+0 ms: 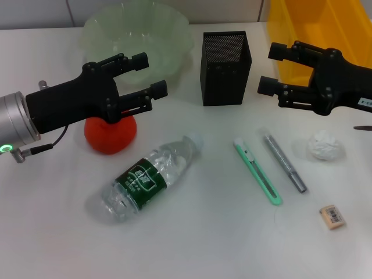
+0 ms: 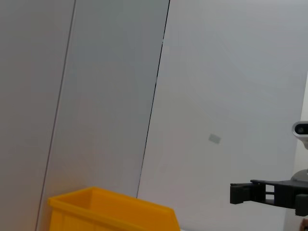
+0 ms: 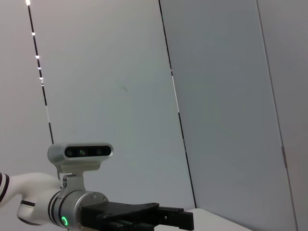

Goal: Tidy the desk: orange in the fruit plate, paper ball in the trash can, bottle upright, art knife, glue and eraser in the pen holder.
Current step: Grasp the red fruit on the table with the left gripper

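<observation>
Your left hand is wide open, orange just under it | right hand wide open, paper ball below | bare counter nearest you.

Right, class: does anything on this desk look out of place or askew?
Yes. The bottle lies on its side instead of standing. The orange sits on the desk, not in the fruit plate. The art knife, glue, eraser and paper ball lie loose.
</observation>
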`<state>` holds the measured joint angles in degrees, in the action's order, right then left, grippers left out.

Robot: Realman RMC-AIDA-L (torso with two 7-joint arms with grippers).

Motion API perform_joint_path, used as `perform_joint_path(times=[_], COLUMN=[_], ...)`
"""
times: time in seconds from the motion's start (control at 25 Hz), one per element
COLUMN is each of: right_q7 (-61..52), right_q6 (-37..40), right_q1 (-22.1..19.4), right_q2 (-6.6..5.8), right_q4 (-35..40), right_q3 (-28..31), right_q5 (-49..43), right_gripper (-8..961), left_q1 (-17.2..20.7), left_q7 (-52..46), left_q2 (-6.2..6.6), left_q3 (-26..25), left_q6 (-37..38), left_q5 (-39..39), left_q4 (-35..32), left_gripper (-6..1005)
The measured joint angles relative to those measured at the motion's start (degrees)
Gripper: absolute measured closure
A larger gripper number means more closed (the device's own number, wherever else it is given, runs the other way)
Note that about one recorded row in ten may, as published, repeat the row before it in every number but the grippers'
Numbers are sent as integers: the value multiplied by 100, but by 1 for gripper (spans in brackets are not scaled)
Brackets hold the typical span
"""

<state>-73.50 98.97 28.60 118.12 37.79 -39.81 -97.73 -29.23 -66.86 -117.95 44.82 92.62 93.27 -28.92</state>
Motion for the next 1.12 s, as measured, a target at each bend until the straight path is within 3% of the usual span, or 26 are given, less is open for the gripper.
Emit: perform_joint_path(times=[0.64,0.96,1.12], right_q7=[1,1,2], right_q6=[-1,0,-5], right_q1=[4,32,70], right_q2=[9,18,18], right_q4=[-167,-167,-167], right_q3=[-32,-41,-44], right_q5=[0,7,9], right_gripper=[133,134,134], left_q1=[62,496,622], left_q7=[0,34,63], left_q2=[29,168,120], left_q3=[0,57,73], left_q6=[-182,-1087,-1463], left_q5=[24,228,338], left_q4=[1,1,28], left_gripper=[281,308,321])
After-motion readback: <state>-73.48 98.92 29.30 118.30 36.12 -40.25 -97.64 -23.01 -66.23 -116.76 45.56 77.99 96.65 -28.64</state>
